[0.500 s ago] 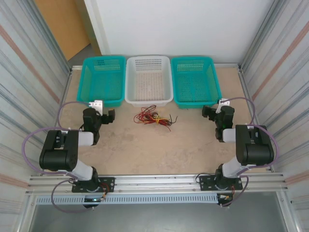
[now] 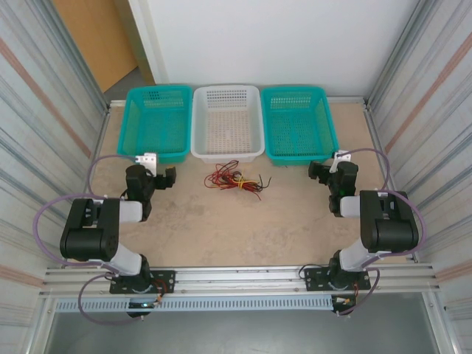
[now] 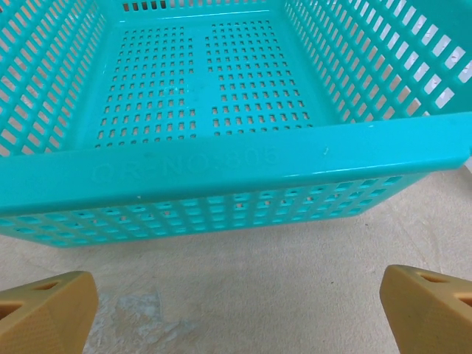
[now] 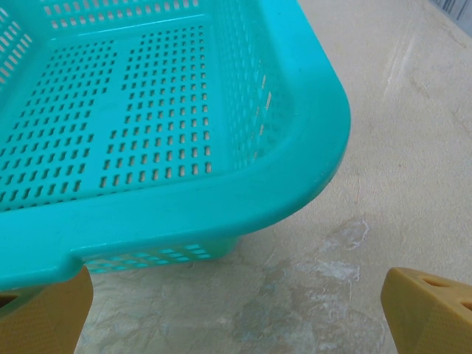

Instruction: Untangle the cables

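Observation:
The cables (image 2: 237, 179) lie in one small tangle of red, black and yellowish strands on the table, just in front of the white basket (image 2: 227, 90). My left gripper (image 2: 150, 164) sits to their left, facing the left teal basket (image 2: 158, 89). In the left wrist view that gripper (image 3: 236, 313) is open, its tan fingers (image 3: 44, 310) wide apart over bare table. My right gripper (image 2: 338, 161) sits to the right of the cables, by the right teal basket (image 2: 295, 90). In the right wrist view it (image 4: 236, 313) is open too, with nothing between its jaws.
Three empty baskets stand in a row at the back of the table. The left teal basket's near wall (image 3: 221, 166) is close ahead of my left gripper. The right teal basket's rounded corner (image 4: 295, 184) is close ahead of my right gripper. Corrugated metal walls (image 2: 44, 110) flank the table.

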Controlling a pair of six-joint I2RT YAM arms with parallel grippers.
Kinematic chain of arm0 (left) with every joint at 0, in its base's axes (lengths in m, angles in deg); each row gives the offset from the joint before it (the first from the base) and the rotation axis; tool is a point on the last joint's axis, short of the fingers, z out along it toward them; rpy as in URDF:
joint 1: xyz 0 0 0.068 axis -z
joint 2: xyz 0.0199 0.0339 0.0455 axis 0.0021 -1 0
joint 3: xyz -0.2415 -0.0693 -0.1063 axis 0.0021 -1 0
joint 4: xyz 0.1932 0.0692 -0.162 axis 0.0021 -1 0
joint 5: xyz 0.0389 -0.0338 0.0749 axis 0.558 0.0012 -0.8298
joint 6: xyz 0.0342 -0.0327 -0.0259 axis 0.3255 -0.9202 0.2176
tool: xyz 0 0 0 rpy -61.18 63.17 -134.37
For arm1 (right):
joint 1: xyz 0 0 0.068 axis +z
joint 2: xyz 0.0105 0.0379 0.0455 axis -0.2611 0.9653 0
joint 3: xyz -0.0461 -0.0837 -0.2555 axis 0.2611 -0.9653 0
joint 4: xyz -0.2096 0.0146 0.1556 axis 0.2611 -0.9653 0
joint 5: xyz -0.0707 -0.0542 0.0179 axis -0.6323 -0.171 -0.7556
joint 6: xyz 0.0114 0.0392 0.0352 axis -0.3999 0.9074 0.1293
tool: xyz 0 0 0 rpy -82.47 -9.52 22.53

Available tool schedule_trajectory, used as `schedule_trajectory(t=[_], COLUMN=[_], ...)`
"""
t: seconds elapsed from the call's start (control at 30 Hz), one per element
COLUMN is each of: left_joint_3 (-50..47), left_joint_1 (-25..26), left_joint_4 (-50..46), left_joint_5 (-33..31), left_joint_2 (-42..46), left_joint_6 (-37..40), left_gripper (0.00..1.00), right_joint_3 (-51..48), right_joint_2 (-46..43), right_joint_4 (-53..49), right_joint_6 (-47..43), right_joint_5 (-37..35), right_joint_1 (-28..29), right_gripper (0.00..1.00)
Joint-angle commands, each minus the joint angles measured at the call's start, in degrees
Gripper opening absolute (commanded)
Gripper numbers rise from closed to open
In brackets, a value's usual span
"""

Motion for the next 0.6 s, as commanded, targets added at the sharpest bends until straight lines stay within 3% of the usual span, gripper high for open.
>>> schedule_trajectory(t=[0.0, 0.23, 0.33, 0.4, 0.47, 0.57], left_joint_3=[1.3, 1.3, 1.2, 2.5, 6.0, 6.1], left_joint_1=[-0.6, -0.7, -0.5, 0.4, 3.0, 8.4], left_joint_4=[0.0, 0.0, -0.2, -5.8, -17.3, -20.2], left_joint_5=[1.2, 1.3, 0.6, -3.7, -9.6, -19.9], left_joint_2=[0.2, 0.2, 1.0, 5.3, 11.3, 17.9], left_joint_6=[0.6, 0.7, 0.5, 0.2, 1.7, 2.2], left_gripper=[0.99, 0.99, 0.99, 0.99, 0.99, 0.99], right_joint_3=[0.3, 0.3, 2.1, 5.7, 7.4, 5.0], right_joint_2=[-0.5, -0.8, -3.5, -8.0, -14.2, -25.8], right_joint_4=[0.0, 0.1, -5.3, -16.7, -24.7, -32.5], right_joint_6=[-1.6, -1.5, 0.5, 1.7, 3.8, 10.7], right_joint_5=[0.6, 0.3, -4.5, -9.0, -15.7, -22.1], right_joint_1=[-0.2, -0.2, -0.3, -0.2, 0.8, 1.8], right_gripper=[0.99, 0.99, 0.99, 0.99, 0.99, 0.99])
